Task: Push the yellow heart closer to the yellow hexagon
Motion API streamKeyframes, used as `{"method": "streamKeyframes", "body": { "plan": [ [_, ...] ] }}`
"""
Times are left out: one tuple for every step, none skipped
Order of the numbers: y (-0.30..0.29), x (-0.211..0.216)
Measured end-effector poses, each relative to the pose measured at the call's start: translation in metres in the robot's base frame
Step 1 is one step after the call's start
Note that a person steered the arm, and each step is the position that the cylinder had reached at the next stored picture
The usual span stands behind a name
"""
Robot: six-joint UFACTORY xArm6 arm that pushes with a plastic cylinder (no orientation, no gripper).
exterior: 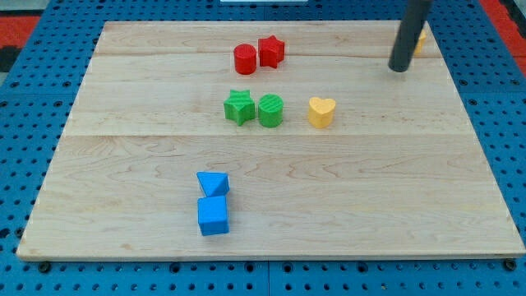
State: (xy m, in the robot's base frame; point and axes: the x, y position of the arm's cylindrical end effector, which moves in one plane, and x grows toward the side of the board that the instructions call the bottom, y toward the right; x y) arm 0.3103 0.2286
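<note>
The yellow heart (321, 112) lies on the wooden board right of centre in the upper half. The yellow hexagon (420, 42) is at the view's top right, mostly hidden behind the dark rod; only a sliver of yellow shows. My tip (399, 69) rests on the board at the top right, just left of and below the hexagon. It is well up and to the right of the heart, with bare wood between them.
A green star (239, 107) and a green cylinder (270, 110) sit just left of the heart. A red cylinder (245, 59) and a red star (270, 51) lie near the top. A blue triangular block (214, 183) and a blue cube (213, 215) sit lower left. The board's right edge (477, 123) is close to the hexagon.
</note>
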Motion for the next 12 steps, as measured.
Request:
{"method": "streamKeyframes", "body": {
  "plan": [
    [0.038, -0.043],
    [-0.003, -0.078],
    [-0.024, -0.047],
    [-0.018, 0.067],
    [-0.085, 0.168],
    [-0.170, 0.168],
    [-0.147, 0.121],
    [-0.157, 0.076],
    [-0.127, 0.061],
    [-0.116, 0.035],
    [-0.109, 0.021],
    [-0.109, 0.009]
  ]
}}
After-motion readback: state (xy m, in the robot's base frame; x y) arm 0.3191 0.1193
